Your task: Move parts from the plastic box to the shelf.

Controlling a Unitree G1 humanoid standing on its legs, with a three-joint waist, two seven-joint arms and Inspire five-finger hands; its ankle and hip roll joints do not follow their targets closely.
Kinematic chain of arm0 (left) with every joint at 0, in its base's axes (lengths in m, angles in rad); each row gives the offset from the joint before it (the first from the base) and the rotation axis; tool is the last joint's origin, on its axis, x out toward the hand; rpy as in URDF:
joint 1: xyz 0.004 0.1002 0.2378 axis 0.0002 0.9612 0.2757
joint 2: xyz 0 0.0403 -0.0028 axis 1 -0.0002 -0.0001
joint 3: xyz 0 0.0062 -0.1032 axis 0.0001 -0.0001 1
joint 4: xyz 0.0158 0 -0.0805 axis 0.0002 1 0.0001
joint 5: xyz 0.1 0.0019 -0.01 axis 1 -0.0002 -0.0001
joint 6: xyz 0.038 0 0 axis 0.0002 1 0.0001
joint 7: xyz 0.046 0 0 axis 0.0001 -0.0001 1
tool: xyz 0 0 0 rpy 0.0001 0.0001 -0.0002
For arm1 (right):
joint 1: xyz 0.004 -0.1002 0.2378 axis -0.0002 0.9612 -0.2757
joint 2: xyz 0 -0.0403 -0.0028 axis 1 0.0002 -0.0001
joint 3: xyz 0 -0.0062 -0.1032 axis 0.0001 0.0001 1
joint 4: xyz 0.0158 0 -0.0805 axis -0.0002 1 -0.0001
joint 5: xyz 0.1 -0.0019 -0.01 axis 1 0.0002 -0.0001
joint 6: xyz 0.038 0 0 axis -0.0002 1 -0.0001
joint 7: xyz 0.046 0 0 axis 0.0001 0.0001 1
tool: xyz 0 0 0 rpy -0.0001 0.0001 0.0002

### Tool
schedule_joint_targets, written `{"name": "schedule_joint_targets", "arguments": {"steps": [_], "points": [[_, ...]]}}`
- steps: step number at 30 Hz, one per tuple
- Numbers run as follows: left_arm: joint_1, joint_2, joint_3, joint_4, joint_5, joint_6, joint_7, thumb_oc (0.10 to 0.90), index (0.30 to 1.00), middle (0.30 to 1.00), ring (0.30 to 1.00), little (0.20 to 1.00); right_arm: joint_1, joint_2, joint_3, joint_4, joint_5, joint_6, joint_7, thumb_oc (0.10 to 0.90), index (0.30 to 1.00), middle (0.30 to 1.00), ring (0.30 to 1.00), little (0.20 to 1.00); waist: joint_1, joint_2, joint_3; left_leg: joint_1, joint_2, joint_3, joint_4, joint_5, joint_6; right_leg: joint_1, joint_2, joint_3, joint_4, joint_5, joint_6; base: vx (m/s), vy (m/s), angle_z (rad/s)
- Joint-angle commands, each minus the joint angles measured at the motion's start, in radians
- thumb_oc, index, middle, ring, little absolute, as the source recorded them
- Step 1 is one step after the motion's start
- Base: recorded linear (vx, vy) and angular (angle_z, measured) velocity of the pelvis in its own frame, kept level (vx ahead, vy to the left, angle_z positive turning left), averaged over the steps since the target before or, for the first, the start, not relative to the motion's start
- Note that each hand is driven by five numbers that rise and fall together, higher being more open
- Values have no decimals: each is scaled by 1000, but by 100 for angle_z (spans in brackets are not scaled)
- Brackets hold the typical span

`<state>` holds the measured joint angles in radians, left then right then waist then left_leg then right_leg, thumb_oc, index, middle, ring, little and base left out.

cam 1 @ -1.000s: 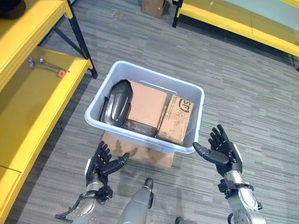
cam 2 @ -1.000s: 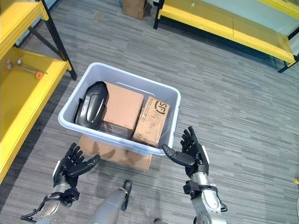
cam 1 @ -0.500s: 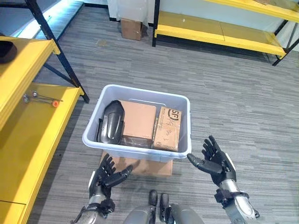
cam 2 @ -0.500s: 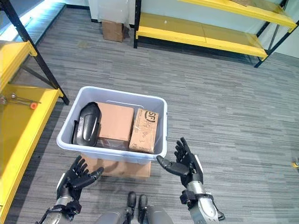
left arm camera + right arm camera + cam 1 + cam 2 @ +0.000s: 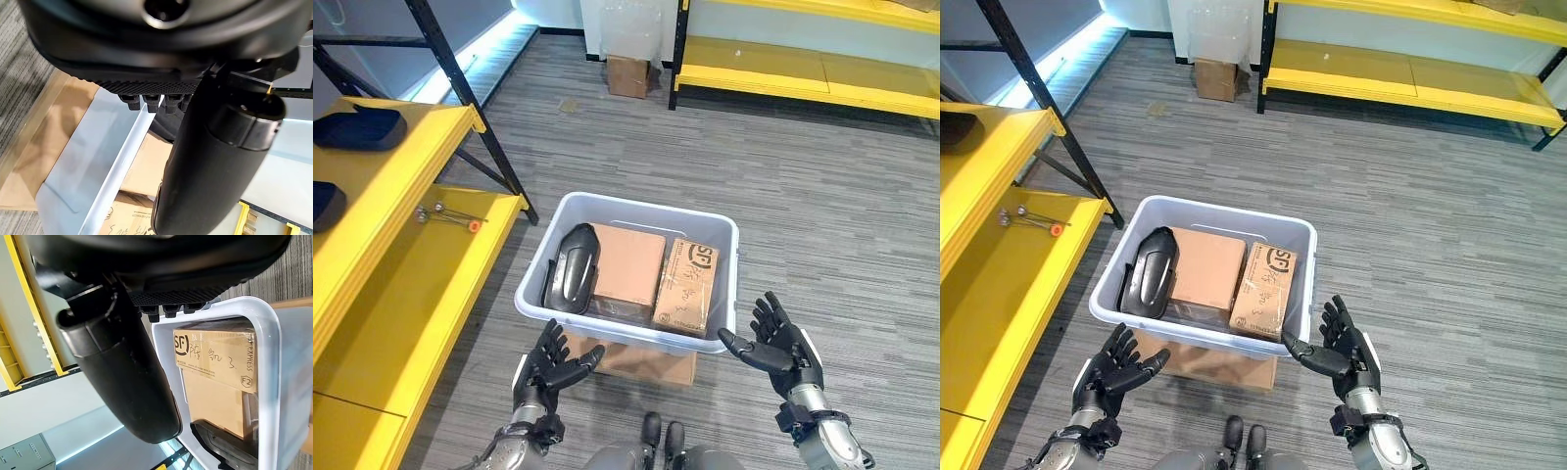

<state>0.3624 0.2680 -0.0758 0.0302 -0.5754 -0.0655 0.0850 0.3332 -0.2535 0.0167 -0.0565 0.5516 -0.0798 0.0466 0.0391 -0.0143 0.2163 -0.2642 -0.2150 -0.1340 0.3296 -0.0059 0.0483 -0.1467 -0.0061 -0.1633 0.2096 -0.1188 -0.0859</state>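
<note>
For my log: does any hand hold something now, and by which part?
Nothing is held. The left hand and right hand are open, near the plastic box.

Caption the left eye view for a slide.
Open left robot hand and right robot hand flank the plastic box of parts.

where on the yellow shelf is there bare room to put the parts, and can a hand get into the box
The lower shelf board is bare from the small tools forward. The upper board has two dark parts at its back end. The box is packed: black part, brown carton, printed carton, with hardly a gap for fingers.
</note>
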Motion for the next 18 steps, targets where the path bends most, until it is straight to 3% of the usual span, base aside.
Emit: {"name": "schedule_joint_targets", "arguments": {"steps": [1,3,5,6,8,12,14,18], "points": [[-11,5,38,-115,18,-57,-35,900,1000,1000,1000,1000,-21,-48,-54,-89,6,-83,23,900,1000,1000,1000,1000,-21,-17,-18,-1,114,-69,59,-73,-61,49,24,69,-54,-71,81,21,-4,-26],[3,0,46,-120,16,-59,-36,900,1000,1000,1000,1000,-14,-44,-58,-90,14,-81,27,900,1000,1000,1000,1000,-25,-24,-27,18,169,-90,36,-74,-58,41,13,101,-38,-75,78,38,40,-17],[4,0,41,-116,15,-58,-38,900,1000,1000,1000,1000,-15,-44,-56,-90,23,-81,29,900,1000,1000,1000,1000,-28,-17,-36,43,177,-127,-11,-69,-55,39,12,113,-36,-82,78,53,67,-44],[-5,4,38,-121,14,-59,-35,900,1000,1000,1000,1000,-20,-46,-56,-90,23,-87,24,900,1000,1000,1000,1000,-35,-13,-33,45,197,-139,-7,-36,-64,33,3,123,-23,-85,75,58,117,-31],[-12,7,36,-120,12,-60,-34,900,1000,1000,1000,1000,-28,-50,-55,-87,24,-89,20,900,1000,1000,1000,1000,-37,-8,-30,50,196,-146,-29,-36,-63,29,-1,126,-20,-86,77,15,111,2],[-22,8,38,-120,4,-64,-32,900,1000,1000,1000,1000,-45,-45,-55,-85,14,-89,13,900,1000,1000,1000,1000,-50,16,-27,81,222,-78,-69,-71,-61,3,-9,128,14,-95,84,18,123,-7],[-20,18,37,-118,10,-67,-33,900,1000,1000,1000,1000,-46,-47,-53,-80,0,-91,7,900,1000,1000,1000,1000,-41,21,-18,66,202,-78,-25,-95,-42,-4,-15,148,42,-91,91,44,185,-27],[-4,33,58,-119,10,-69,-36,900,1000,1000,1000,1000,-40,-36,-41,-73,12,-79,23,900,1000,1000,1000,1000,-35,18,-23,90,192,-46,-50,-133,-23,-11,-15,180,31,-71,110,53,134,-36]]}}
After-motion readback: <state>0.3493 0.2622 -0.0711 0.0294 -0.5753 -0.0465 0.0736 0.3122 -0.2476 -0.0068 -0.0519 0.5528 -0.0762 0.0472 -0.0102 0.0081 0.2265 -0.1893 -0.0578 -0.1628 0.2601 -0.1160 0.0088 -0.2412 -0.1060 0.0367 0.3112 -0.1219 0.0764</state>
